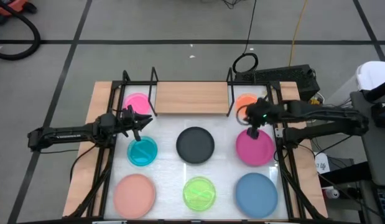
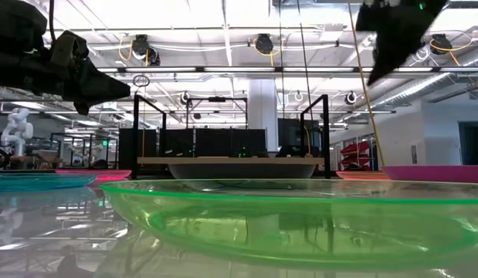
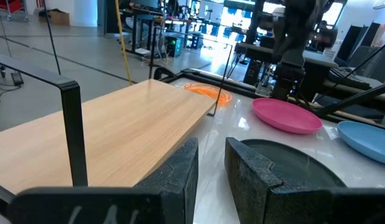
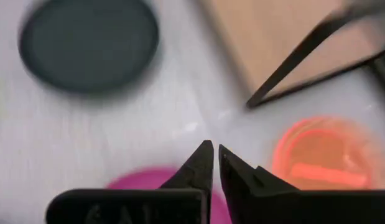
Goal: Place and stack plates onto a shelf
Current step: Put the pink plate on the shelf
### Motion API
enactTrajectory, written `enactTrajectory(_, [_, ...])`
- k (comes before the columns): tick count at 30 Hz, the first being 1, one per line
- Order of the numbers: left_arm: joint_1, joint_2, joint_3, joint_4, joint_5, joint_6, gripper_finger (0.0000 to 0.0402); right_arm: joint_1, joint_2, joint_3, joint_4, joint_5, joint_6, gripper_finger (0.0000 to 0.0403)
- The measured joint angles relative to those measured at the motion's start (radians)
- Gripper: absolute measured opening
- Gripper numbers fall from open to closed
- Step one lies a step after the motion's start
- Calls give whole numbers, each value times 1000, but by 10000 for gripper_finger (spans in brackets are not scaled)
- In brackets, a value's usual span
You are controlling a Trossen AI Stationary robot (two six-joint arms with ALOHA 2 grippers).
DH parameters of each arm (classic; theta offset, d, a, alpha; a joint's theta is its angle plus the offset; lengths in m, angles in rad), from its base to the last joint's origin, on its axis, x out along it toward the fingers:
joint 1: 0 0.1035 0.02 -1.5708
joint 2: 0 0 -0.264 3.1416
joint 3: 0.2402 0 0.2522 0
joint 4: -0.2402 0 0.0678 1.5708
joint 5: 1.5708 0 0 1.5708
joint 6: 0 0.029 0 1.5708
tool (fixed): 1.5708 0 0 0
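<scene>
The shelf [image 1: 192,98] is a light wooden board with black wire uprights, standing at the table's far middle. Beside its ends lie the hot pink plate [image 1: 137,102] and the orange plate [image 1: 247,102]. The teal [image 1: 142,151], black [image 1: 195,144] and magenta [image 1: 254,147] plates lie in the middle row. The salmon [image 1: 135,194], lime [image 1: 199,193] and blue [image 1: 256,194] plates lie in the near row. My left gripper [image 1: 139,121] hovers between the hot pink and teal plates, slightly open. My right gripper [image 1: 254,130] is shut and points down above the magenta plate's far edge, well off the table [image 2: 393,38].
Black frame rails [image 1: 105,168] run along the table's left and right sides. The shelf's wire uprights [image 1: 153,93] stand at each end of the board. Cables and a black box [image 1: 285,78] lie beyond the far right corner.
</scene>
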Motion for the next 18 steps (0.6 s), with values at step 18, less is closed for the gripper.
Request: enactTrajectory(18, [0, 0, 0, 1, 0, 0, 84, -82, 316, -165, 57, -102, -153, 170])
